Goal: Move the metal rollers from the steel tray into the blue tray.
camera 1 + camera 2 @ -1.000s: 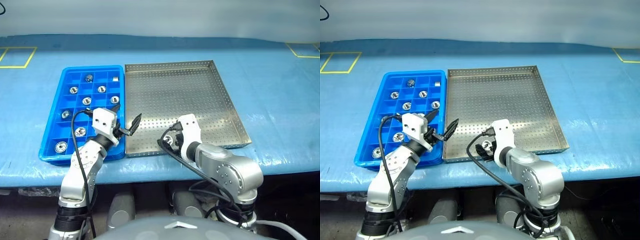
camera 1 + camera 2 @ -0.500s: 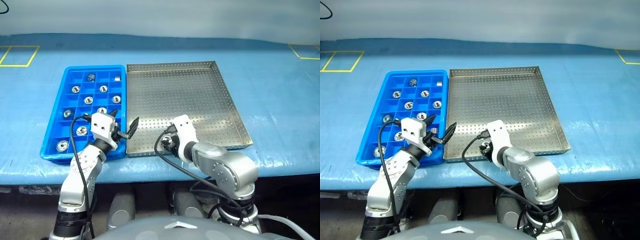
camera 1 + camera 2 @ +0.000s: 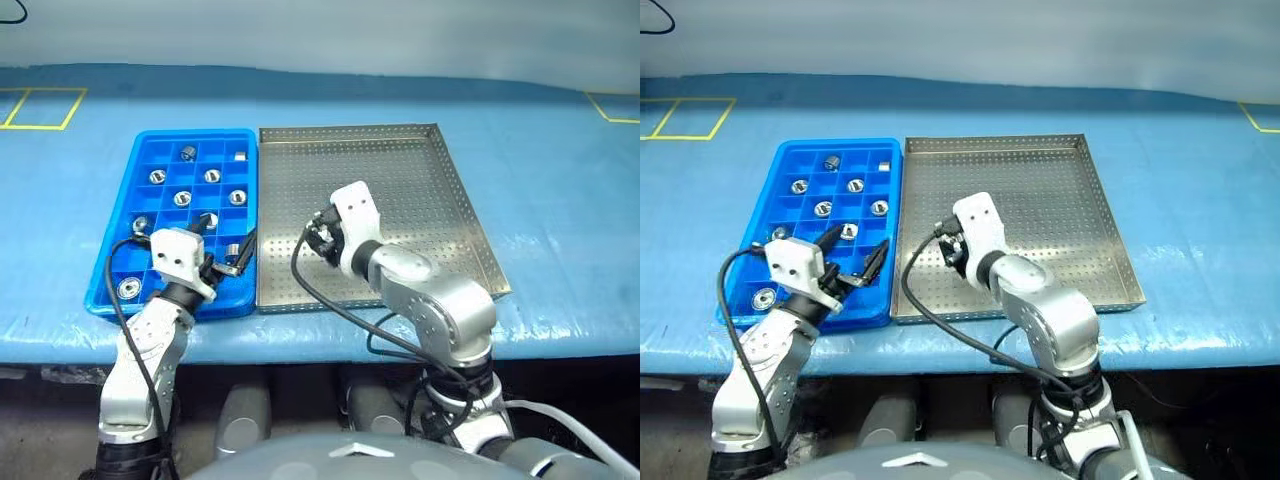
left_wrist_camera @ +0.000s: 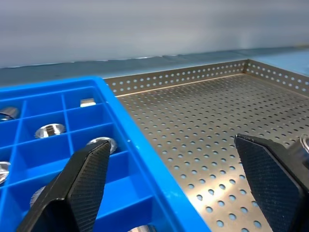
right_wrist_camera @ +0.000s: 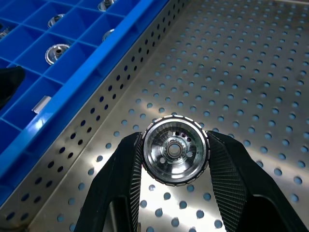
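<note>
From the head views the right gripper (image 3: 322, 238) has lifted off the steel tray (image 3: 440, 190) toward the blue tray (image 3: 118, 255), while its wrist view shows its fingers (image 5: 118, 179) newly clamped on a metal roller (image 5: 175, 150), and the left gripper (image 4: 178, 191) gapes empty.

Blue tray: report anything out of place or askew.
A few rollers lie tipped on their sides. The metal rollers sit one to a compartment in the blue tray, which lies flush beside the steel tray. The right gripper holds one roller above the steel tray.
</note>
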### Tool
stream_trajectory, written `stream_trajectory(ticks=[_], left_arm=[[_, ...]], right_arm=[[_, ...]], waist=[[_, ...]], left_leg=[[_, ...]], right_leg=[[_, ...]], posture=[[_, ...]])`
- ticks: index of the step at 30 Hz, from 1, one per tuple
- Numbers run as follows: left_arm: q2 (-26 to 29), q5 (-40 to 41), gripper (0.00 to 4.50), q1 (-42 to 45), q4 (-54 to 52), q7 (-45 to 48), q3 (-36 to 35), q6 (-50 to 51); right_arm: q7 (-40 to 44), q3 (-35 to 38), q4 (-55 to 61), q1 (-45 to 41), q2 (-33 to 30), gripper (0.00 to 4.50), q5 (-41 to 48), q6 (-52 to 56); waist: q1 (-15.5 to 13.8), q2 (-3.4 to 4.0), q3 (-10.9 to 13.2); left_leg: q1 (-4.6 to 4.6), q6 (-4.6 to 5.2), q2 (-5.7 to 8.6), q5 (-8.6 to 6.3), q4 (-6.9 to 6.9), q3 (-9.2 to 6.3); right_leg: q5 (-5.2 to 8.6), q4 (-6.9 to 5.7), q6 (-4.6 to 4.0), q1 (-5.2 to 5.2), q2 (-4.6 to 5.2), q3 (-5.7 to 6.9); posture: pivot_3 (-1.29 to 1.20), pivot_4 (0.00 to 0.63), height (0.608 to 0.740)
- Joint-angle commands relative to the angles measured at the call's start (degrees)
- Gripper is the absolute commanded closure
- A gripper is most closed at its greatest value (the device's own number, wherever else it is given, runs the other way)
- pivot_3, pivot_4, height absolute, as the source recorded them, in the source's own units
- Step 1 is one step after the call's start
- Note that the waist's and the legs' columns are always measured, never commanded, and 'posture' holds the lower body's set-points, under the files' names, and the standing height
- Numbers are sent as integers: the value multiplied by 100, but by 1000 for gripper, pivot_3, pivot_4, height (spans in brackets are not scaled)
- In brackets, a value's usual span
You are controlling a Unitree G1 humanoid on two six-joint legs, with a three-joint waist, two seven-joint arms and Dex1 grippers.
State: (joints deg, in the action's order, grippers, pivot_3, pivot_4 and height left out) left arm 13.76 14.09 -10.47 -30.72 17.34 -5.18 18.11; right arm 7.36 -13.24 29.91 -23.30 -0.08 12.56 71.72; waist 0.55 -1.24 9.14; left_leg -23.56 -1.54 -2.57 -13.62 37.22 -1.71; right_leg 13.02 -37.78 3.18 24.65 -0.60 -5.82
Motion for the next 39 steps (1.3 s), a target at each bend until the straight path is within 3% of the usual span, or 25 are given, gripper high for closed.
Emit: stream_trajectory(ticks=[1, 8, 18, 26, 39], left_arm=[[1, -15, 0, -331, -601, -197, -315, -149], [-151, 73, 0, -1268, -1244, -466, -867, -192], [-458, 9, 0, -2161, -1625, -596, -783, -333], [-496, -11, 0, -2173, -1589, -642, -705, -392], [-348, 10, 0, -1778, -1397, -545, -534, -262]], right_arm=[[208, -341, -358, -400, 168, 2828, 29, -713], [661, -1014, -1119, -714, 578, 2828, 99, -1525], [1230, -1576, -2108, -597, 870, 2828, 135, -2347], [1407, -1589, -2304, -541, 588, 2828, 2, -2482], [1640, -1927, -1913, -365, -213, 2828, -157, -1855]], waist=[[-41, -1, 1], [-417, -1, 2], [-968, -6, 4], [-1284, -6, 4], [-1537, -6, 3]], left_leg=[[0, 0, 0, 0, -2, 0], [-2, 0, -3, -1, -15, -17], [-1, -3, -4, -1, -9, -16], [-14, -6, -5, -3, -12, -16], [-21, -12, -5, -7, -14, -9]], right_leg=[[-1, 0, 1, 1, 0, 1], [6, 1, -8, 3, 1, 23], [28, 8, -38, 4, 6, 31], [30, 12, -41, 18, 6, 34], [32, 16, -38, 44, 6, 32]], posture=[[307, 150, 740], [442, 150, 740], [544, 150, 740], [544, 150, 740], [476, 150, 740]])
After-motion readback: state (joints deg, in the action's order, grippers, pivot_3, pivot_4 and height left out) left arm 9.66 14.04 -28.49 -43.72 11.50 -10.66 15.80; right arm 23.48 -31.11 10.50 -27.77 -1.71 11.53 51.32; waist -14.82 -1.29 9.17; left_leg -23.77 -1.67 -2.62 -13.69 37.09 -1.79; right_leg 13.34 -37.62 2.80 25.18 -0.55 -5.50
